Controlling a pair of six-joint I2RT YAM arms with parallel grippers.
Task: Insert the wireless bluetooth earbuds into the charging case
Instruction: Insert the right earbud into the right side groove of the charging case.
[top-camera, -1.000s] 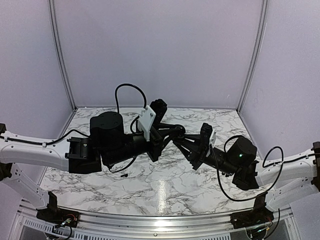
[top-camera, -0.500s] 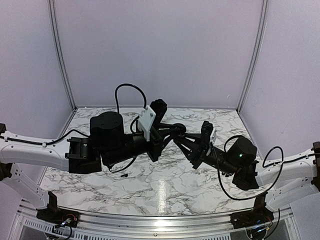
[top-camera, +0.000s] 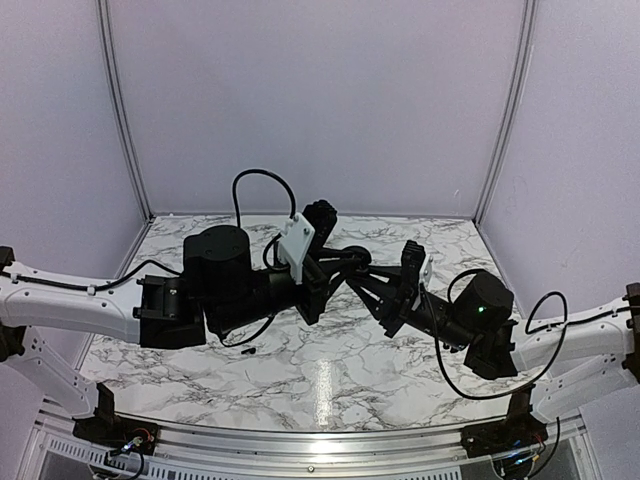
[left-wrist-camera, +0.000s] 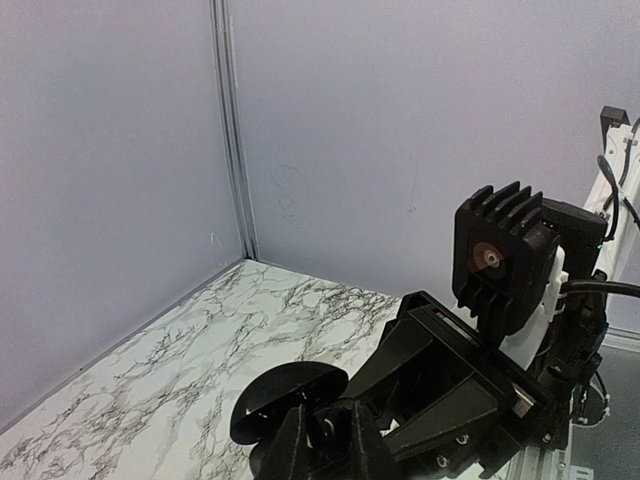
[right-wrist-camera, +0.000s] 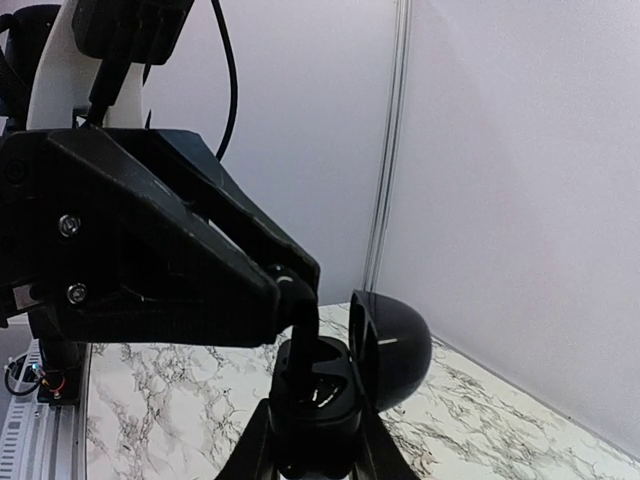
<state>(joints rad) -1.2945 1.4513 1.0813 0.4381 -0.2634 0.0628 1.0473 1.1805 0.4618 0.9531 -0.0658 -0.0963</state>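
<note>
Charging case (right-wrist-camera: 320, 378) above the worktop (right-wrist-camera: 150, 400), lid open, clamped in the closed right hand (right-wrist-camera: 318, 430). Left hand (right-wrist-camera: 300, 300), pinched narrow, edged nearer than a second ago, tips now at the case mouth. Earbud unseen; seating likely underway.

I can read no text, label, brand, number or sign in any of my three views.
</note>
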